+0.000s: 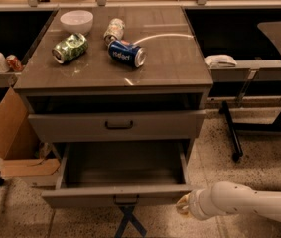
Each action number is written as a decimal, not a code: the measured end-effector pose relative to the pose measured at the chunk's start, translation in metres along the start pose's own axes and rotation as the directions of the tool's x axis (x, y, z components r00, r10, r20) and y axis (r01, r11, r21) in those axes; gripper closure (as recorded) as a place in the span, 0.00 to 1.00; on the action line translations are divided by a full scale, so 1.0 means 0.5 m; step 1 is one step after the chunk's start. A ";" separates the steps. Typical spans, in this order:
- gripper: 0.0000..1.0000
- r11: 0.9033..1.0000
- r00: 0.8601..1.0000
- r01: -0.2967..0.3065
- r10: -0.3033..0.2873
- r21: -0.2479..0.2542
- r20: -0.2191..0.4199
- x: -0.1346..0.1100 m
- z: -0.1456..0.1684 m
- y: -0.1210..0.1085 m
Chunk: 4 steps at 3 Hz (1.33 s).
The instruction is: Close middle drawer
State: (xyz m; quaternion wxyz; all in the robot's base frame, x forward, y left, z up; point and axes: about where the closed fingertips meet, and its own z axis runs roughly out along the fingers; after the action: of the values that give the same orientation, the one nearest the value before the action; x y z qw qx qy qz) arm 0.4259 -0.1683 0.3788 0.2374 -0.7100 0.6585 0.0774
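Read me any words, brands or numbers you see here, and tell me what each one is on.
"pepsi", likely: white letters, upside down, on the blue drink can lying on the grey cabinet top.
Green crushed can: print too blurred.
Pale can: unreadable.
White robot arm's tool, by the right front corner of the open grey middle drawer: no text.

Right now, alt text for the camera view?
The middle drawer stands pulled open, and the end effector sits low beside its front right corner. On the cabinet top lie a green can, a blue can and a white bowl.
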 end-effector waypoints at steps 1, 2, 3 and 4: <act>1.00 0.998 0.999 0.038 -0.037 0.054 -0.026 0.001 0.020 -0.076; 1.00 0.996 0.998 0.047 -0.045 0.076 -0.036 0.001 0.028 -0.105; 1.00 0.989 0.998 0.054 -0.048 0.135 -0.046 0.000 0.045 -0.172; 1.00 0.984 0.998 0.055 -0.047 0.172 -0.048 -0.001 0.050 -0.209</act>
State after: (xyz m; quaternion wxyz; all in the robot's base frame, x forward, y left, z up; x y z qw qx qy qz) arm 0.5326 -0.1549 0.3815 0.2854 -0.7049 0.6493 -0.0018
